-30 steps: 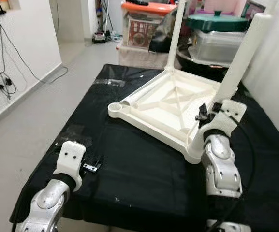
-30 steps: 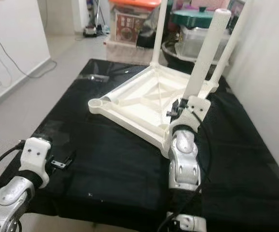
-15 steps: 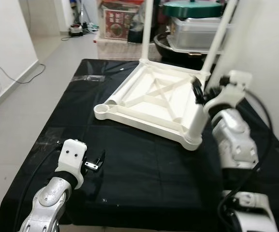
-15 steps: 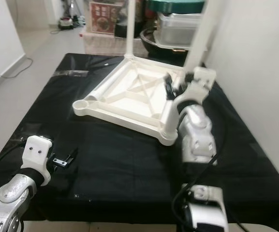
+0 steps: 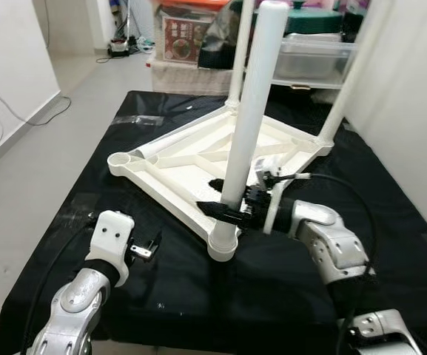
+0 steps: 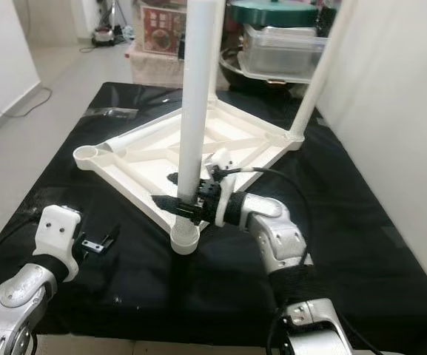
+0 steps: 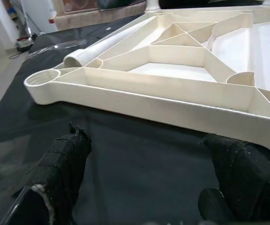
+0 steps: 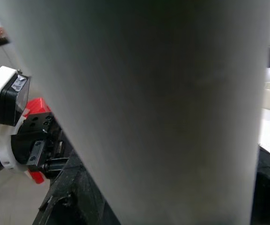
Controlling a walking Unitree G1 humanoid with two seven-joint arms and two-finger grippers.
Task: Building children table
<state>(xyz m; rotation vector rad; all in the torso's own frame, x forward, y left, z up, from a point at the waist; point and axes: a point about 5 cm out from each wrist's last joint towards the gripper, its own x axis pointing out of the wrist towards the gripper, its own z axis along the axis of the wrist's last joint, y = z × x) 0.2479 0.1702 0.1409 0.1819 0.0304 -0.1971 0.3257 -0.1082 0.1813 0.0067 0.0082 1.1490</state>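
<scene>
A white plastic children's table (image 5: 170,189) lies upside down on the black cloth. Its near corner holds an upright white leg (image 5: 254,111), and my right gripper (image 5: 230,210) is shut on it just above the socket. In the right wrist view that leg (image 8: 163,108) sits close between the fingers. Two more legs (image 5: 350,81) stand at the far corners. The left corner socket (image 5: 120,158) is empty, and a loose leg (image 7: 102,47) lies along the edge beside it. My left gripper (image 5: 147,248) is open, low over the cloth in front of the table, holding nothing.
Storage boxes (image 5: 191,37) and a green-lidded pot (image 6: 272,11) are stacked behind the work surface. A white wall (image 5: 413,111) runs close along the right side. Bare floor (image 5: 43,140) lies to the left, and black cloth (image 5: 272,296) is free in front.
The upside-down table has swung round, bringing the gripped leg's corner from the right to the front middle. My right gripper now sits lower on that leg. The left gripper stays put.
</scene>
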